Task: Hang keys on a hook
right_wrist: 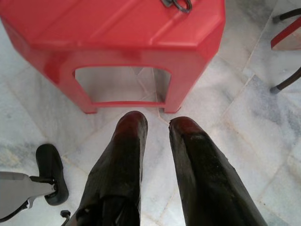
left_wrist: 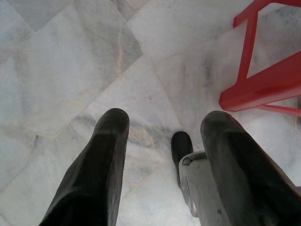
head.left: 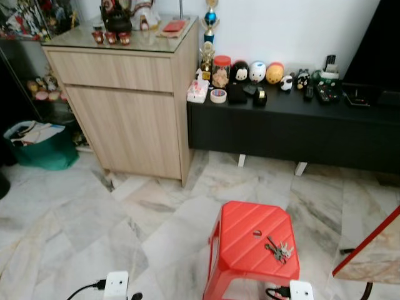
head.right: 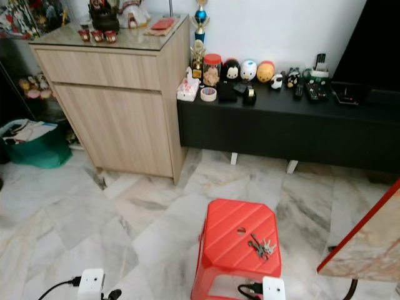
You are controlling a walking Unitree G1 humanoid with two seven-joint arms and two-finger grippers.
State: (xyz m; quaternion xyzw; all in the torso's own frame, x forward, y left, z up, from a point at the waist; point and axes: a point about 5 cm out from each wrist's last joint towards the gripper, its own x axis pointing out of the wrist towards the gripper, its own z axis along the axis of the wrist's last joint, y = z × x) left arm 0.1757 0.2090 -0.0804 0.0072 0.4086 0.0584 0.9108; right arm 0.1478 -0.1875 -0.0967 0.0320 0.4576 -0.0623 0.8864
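A bunch of keys lies on top of a red plastic stool, near its right front corner. The keys also peek in at the edge of the stool top in the right wrist view. My right gripper hangs low in front of the stool, pointing at the marble floor, its fingers a narrow gap apart and holding nothing. My left gripper hangs over the floor to the left of the stool, fingers wide apart and empty.
A light wood cabinet stands at the back left, beside a low black bench crowded with figurines. A green bag sits at far left. A red-edged marble tabletop juts in at the right.
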